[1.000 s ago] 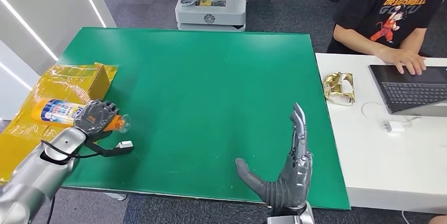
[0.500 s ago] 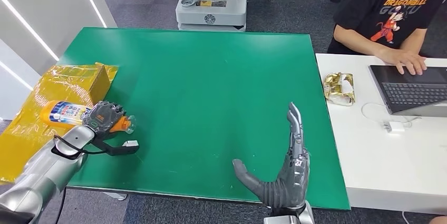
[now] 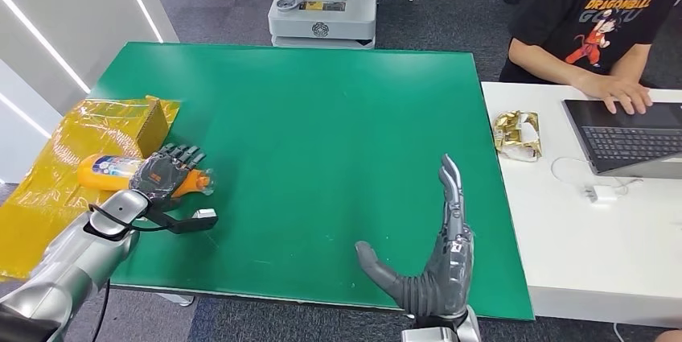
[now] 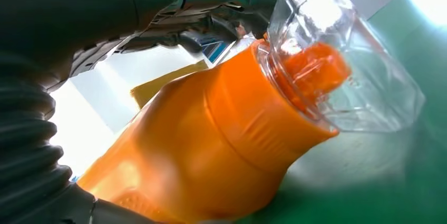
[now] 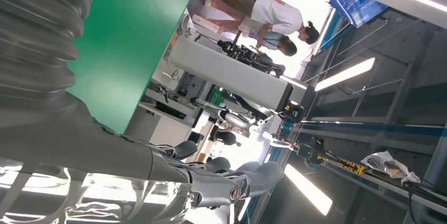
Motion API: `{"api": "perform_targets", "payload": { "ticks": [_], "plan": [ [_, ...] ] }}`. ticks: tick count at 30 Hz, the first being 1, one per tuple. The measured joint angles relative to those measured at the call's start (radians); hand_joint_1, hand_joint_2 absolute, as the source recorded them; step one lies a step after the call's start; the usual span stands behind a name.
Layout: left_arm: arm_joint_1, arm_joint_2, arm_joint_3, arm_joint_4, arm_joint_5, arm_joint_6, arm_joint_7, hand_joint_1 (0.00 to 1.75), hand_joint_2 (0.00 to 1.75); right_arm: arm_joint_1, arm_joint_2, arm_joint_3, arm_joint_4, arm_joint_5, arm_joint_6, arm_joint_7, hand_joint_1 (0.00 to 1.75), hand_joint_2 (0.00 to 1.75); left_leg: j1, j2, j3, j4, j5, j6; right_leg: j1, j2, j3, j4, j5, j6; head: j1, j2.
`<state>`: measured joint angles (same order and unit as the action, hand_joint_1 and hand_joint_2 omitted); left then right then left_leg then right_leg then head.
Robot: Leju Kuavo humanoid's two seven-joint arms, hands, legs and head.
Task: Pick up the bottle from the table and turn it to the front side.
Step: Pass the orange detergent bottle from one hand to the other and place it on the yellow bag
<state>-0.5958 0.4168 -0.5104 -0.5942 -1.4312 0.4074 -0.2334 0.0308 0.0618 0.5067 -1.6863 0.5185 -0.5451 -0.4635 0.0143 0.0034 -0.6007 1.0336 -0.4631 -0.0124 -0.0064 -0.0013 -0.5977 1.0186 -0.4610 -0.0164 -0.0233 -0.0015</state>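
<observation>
Bottle [image 3: 121, 172] rolled label-up in left hand [image 3: 165, 174] fingers near table [image 3: 322, 117] edge; right hand [image 3: 438, 265] spread, holding nothing

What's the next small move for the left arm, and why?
Probably roll the wrist to turn the label forward: the left robot hand grips the orange bottle lying sideways near the green table edge, while the right robot hand is open.

Your left robot hand [image 3: 163, 175] is covering the bottle's [image 3: 112, 171] middle; its label is sitting too small for you to read.
</observation>
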Motion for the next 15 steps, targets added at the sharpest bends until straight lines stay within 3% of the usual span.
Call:
{"api": "perform_targets", "payload": {
  "ticks": [8,15],
  "plan": [
    [0.007,0.019,0.003,0.000,0.001,0.026,0.016,0.00,1.75,0.003,0.002,-0.007,-0.001,0.013,0.000,0.010,0.00,1.75,0.001,0.000,0.000,0.000,0.000,0.000,0.000,0.000,0.000,0.000,0.000,0.000,0.000,0.000],
    [0.066,0.050,0.044,-0.056,0.007,0.106,0.051,0.00,1.75,0.008,0.006,-0.017,-0.002,0.023,0.002,0.025,0.00,1.75,0.000,0.001,-0.001,0.000,0.000,0.000,0.000,0.001,-0.001,0.000,0.000,0.000,0.000,0.000]
  ]
}}
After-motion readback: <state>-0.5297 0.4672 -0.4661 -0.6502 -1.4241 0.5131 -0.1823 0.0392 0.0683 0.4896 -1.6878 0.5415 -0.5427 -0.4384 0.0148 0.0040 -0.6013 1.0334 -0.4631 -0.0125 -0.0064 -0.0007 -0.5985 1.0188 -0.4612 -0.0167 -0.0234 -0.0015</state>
